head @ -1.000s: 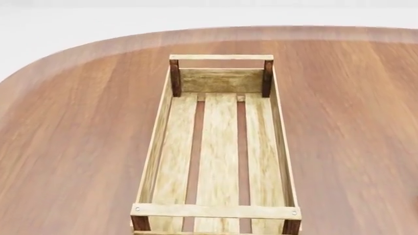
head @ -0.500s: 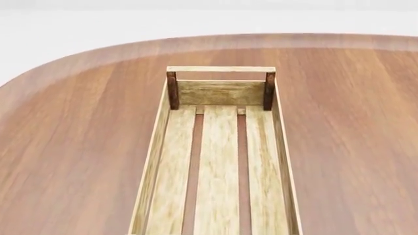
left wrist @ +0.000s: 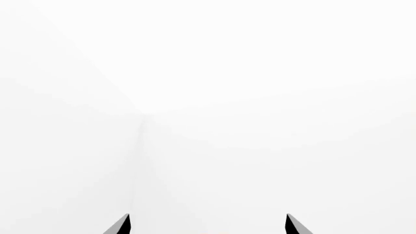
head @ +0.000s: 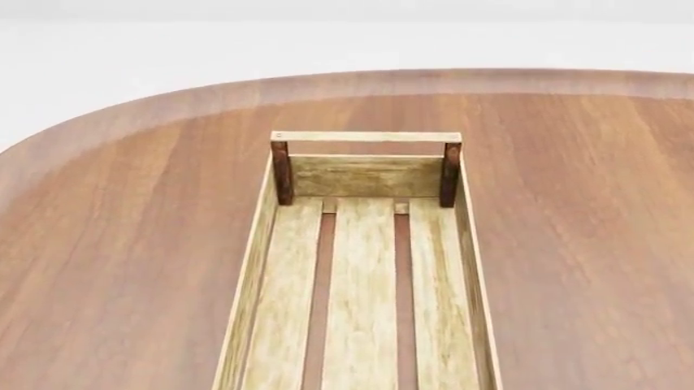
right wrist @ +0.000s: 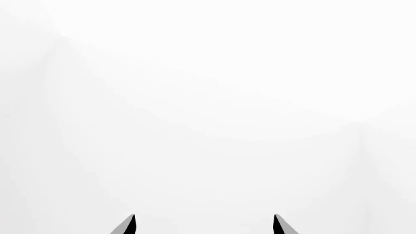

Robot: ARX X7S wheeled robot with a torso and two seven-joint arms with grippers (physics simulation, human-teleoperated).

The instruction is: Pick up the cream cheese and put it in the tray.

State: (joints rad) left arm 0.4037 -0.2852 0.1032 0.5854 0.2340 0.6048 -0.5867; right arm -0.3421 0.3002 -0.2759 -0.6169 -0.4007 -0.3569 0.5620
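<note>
The tray [head: 366, 175], a long light-wood slatted crate with dark brown corner posts, lies lengthwise in the middle of the head view with nothing inside; its near end runs off the bottom edge. The cream cheese is out of view in every frame. Neither arm shows in the head view. My left gripper [left wrist: 208, 225] is open, its two dark fingertips [left wrist: 121, 226] wide apart against blank white. My right gripper [right wrist: 203, 225] is open too, with only white between its fingertips [right wrist: 281, 226].
The tray rests on a rounded brown wooden table [head: 130, 244], whose curved far edge meets a white floor [head: 109, 57]. Bare wood lies on both sides of the tray.
The head view has tilted up: the tray and the table's far edge slid down the picture, and the tray's near end rail left the frame.
</note>
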